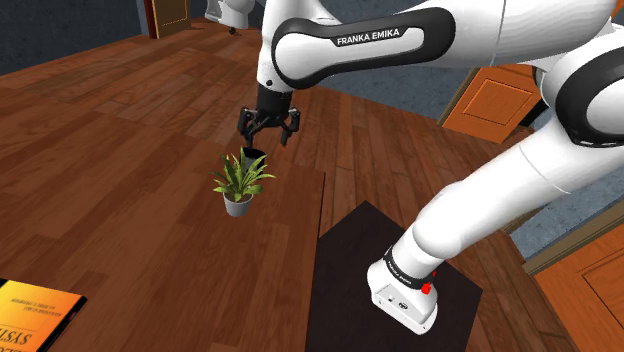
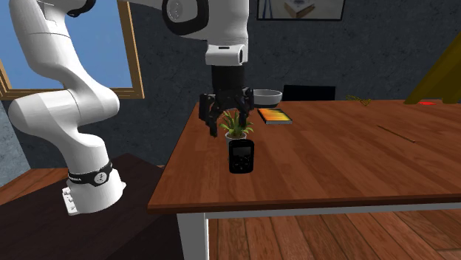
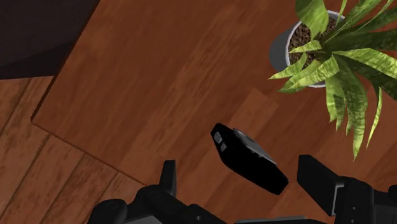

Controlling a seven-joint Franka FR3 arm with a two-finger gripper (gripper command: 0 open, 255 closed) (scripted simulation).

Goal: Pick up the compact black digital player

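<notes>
Black two-finger gripper (image 2: 227,117), spread wide and empty, hovers above the compact black digital player (image 2: 241,156) standing at its 5 o'clock on the brown wooden table (image 2: 354,162). Best to descend straight and straddle its slim sides, clear of the green potted plant (image 2: 237,127).

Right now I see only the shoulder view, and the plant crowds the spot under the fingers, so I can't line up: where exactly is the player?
Observer: The black digital player is on the wooden table just beside the potted plant, toward the table's near edge in the second exterior view.
Operator: Is it between the fingers?
Observer: In the wrist view it shows between the open fingers, skewed to them, touched by neither.
Operator: Low enough to close?
Observer: No; the second exterior view shows the fingers hanging above the player's top.
</notes>
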